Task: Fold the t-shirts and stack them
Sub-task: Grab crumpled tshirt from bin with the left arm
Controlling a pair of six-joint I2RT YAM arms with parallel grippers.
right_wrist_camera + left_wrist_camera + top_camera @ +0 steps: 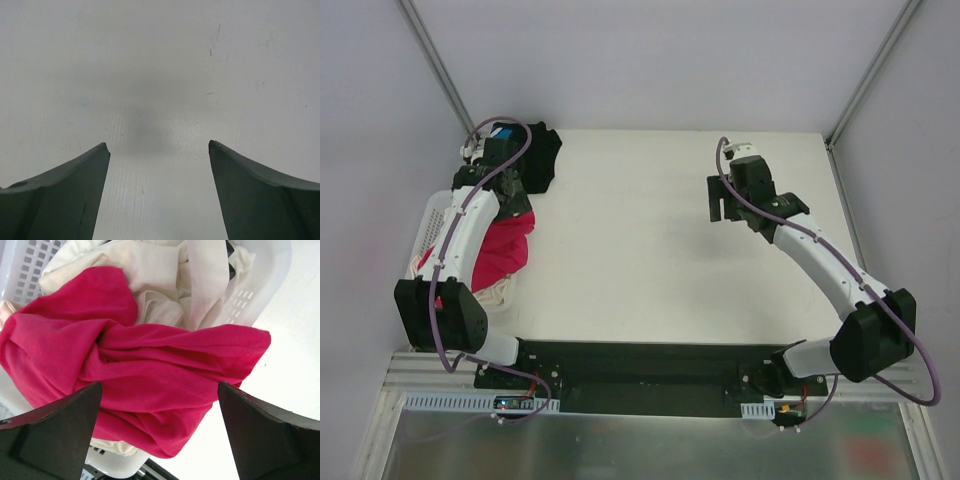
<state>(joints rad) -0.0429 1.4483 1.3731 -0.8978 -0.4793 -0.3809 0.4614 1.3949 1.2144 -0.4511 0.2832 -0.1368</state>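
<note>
Magenta t-shirt (150,355) heaped in basket (267,270) under the left claw (159,385), released, pointing down; right claw (157,144) released above table (160,60).

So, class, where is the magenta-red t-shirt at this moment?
The magenta-red t-shirt lies at the left of the table, heaped in the white basket under the left arm; the left wrist view shows it over cream cloth.

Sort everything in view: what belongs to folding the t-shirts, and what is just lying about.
Job: magenta t-shirt; black t-shirt.
Lying about: white lattice basket; cream cloth in it, kind unclear.
</note>
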